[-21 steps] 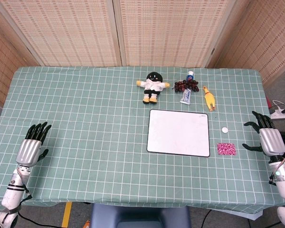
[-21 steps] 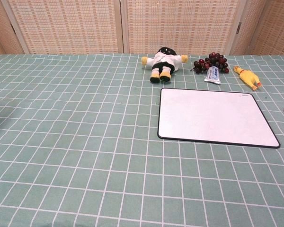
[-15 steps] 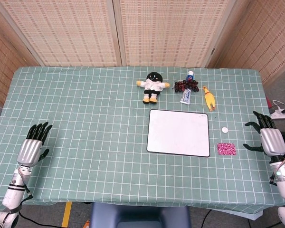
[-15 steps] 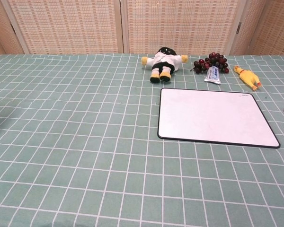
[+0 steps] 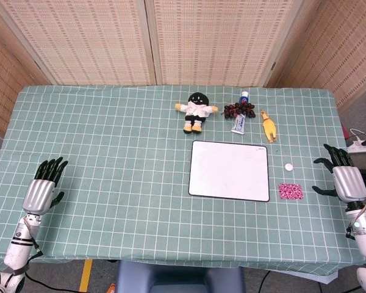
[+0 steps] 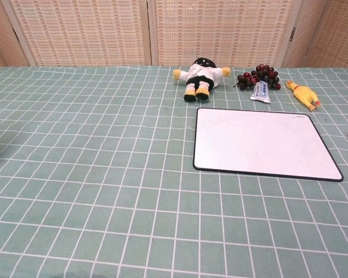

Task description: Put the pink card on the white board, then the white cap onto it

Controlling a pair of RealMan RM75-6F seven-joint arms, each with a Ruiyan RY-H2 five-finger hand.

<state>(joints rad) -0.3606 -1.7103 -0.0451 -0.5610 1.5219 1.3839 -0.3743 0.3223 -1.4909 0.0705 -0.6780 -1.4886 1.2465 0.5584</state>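
From the head camera I have the white board (image 5: pixel 229 170) lying flat near the middle of the counter (image 5: pixel 110 159), bare on top. The pink card (image 5: pixel 290 191) lies on the cloth just off the board's 4 o'clock corner, and the white cap (image 5: pixel 288 166) sits just beyond it, at the card's 12 o'clock and beside the board's 3 o'clock edge. Neither touches the board. In the chest view only a sliver of the card and the cap show at the frame's 3 o'clock edge.

I judge the card to be thin and light, lying flush with the cloth, so there is little edge to get under. It looks glittery, perhaps slightly textured, which may help the grip. My plan would be to press a fingertip on it, drag it slightly so an edge lifts against the soft cloth, then pinch that edge. The cap is small, rigid and round; it will probably skate or roll if nudged, so I would pinch it from above across its sides.

My right hand (image 5: pixel 345 177) hovers at 3 o'clock from the card, well apart from it, fingers spread and holding nothing. My left hand (image 5: pixel 43 188) rests at the counter's 8 o'clock corner, fingers extended and slightly apart, empty too. Nothing of the task is done yet; the right hand is the natural one for both picks.

At the board's 12 o'clock stand a doll (image 5: pixel 196 110), grapes (image 5: pixel 240 110), a tube (image 5: pixel 239 121) and a rubber chicken (image 5: pixel 268 126), clear of my path.
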